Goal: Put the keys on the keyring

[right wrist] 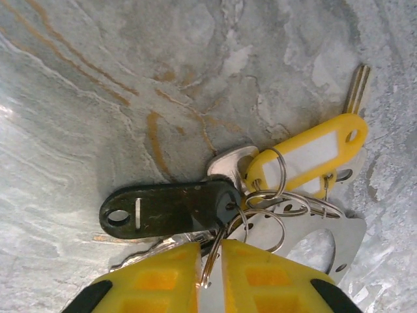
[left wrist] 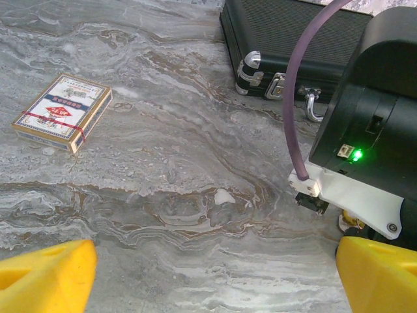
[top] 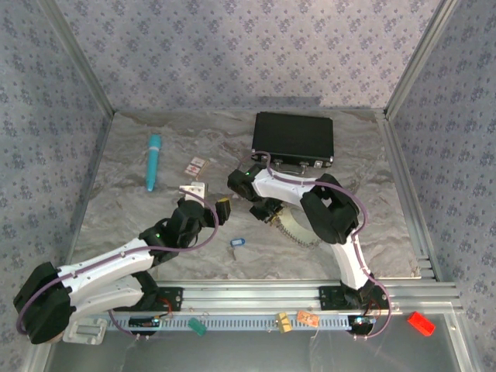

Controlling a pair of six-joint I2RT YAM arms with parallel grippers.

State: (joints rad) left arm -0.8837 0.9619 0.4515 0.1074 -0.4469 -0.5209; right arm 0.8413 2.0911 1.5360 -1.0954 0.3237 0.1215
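The right fingers (right wrist: 260, 274) are almost closed. A thin silver loop of the keyring (right wrist: 215, 251) runs through the small gap between them, so they look to be pinching it. The keyring lies near the middle of the counter (top: 139, 217), not far from the black case (top: 293, 138) at the far edge. The dark key (right wrist: 169, 208) and the yellow key (right wrist: 306, 153) lie in one bunch with the rings and look hooked on, but the tangle makes it hard to be sure. The blue key (top: 236, 242) lies by itself, closer to the near edge, so that one is not on yet. The left fingers (left wrist: 45, 277) are wide apart and hold nothing.
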